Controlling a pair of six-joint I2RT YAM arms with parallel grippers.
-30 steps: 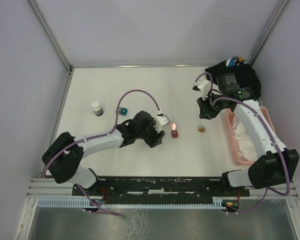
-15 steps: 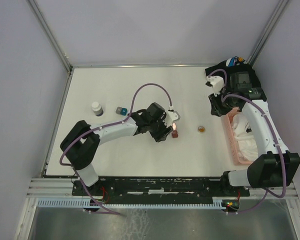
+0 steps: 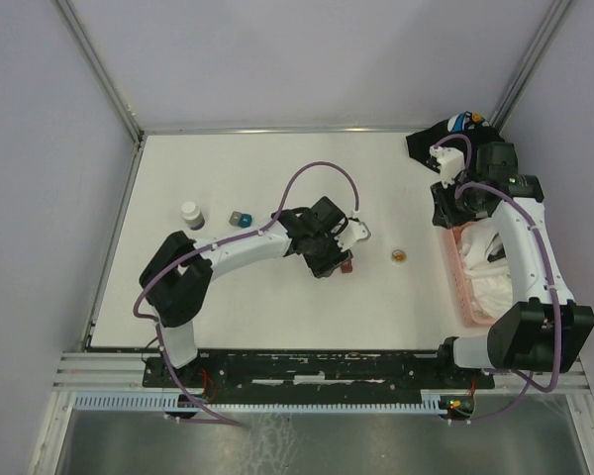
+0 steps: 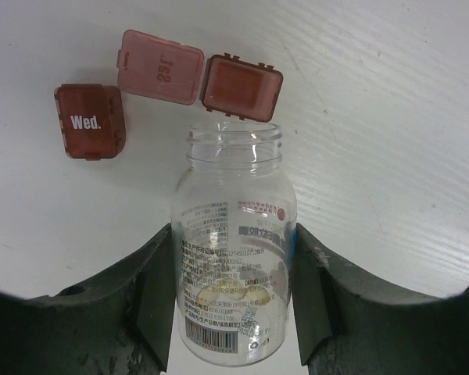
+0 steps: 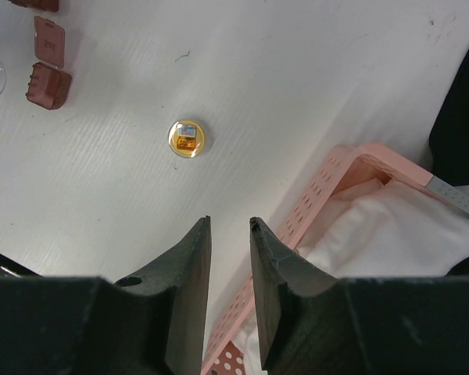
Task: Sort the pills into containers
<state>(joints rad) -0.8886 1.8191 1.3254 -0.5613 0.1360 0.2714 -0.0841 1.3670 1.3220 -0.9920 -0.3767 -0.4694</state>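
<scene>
Top external, left to right: white-capped bottle (image 3: 190, 214); left gripper (image 3: 334, 259) pinching uncapped clear vial (image 4: 234, 258), mouth just beside open dark-red box (image 4: 199, 78), closed "Wed." box (image 4: 90, 121) near; amber cap (image 3: 399, 256) on table (image 3: 277, 168); right gripper (image 5: 229, 226) narrowly parted, empty, near pink basket (image 5: 328, 199) corner

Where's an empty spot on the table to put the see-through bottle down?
Bare white table lies along the back wall, and again along the near edge by the arm bases. It is crowded mid-table: dark-red square pillboxes, a small amber cap, then the pink slatted basket at the right.
</scene>
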